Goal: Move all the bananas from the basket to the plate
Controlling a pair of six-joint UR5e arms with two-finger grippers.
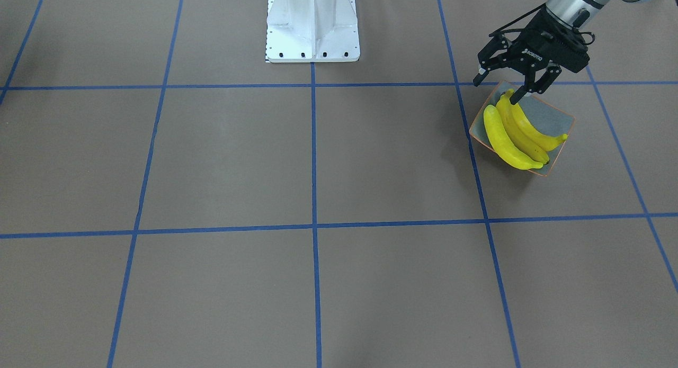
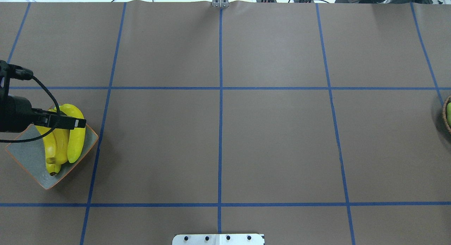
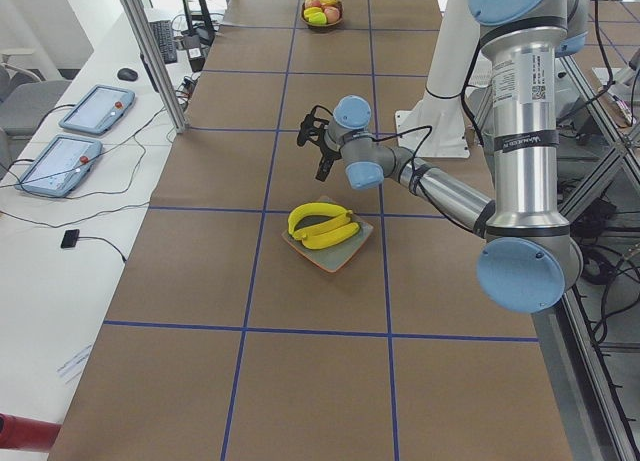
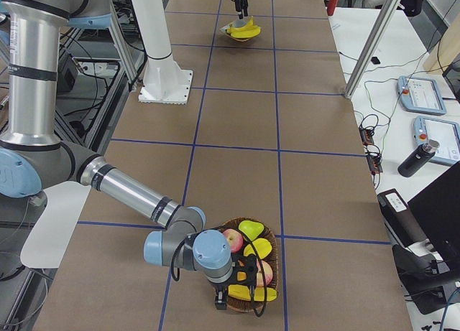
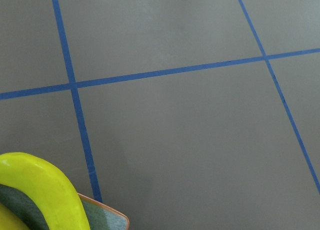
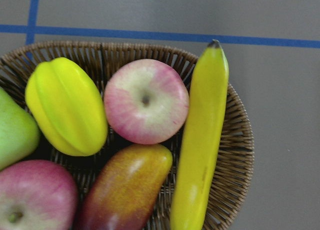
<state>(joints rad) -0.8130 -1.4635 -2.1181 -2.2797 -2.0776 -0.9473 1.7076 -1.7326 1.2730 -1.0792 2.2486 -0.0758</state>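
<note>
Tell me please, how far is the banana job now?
Done: three bananas lie on the plate. In hand: the left end effector is open over them, holding nothing; the right end effector hangs over the basket, grip unclear. Left: one banana in the basket.

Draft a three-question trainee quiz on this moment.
1. Multiple choice: how many bananas lie on the plate? A) one B) three C) four
2. True or false: the basket holds a banana.
3. Fill in: the left gripper over the plate is ____ (open/shut).
Key: 1 B; 2 true; 3 open.
</note>
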